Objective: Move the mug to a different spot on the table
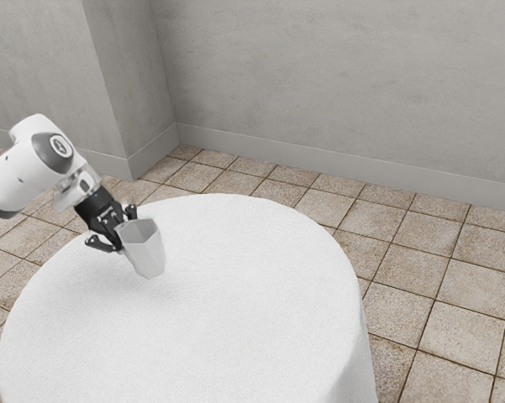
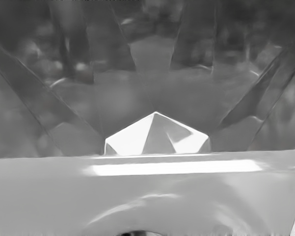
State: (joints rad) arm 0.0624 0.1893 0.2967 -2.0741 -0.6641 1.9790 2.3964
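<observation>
You have the black two-finger end effector (image 1: 120, 227) closed on the side of the white faceted mug (image 1: 144, 246), with no finger inside it. The mug hangs tilted over the round white cloth-covered surface (image 1: 252, 311), near that surface's edge on the exterior view's left. It looks lifted clear of the surface, though you can't be sure from this angle. The wrist view looks down into the mug's angled inner walls to its pale base (image 2: 156, 135).

We see a grey wall (image 1: 336, 75) across the top, a pale baseboard (image 1: 344, 164) under it, tiled floor (image 1: 437, 277) at right.
</observation>
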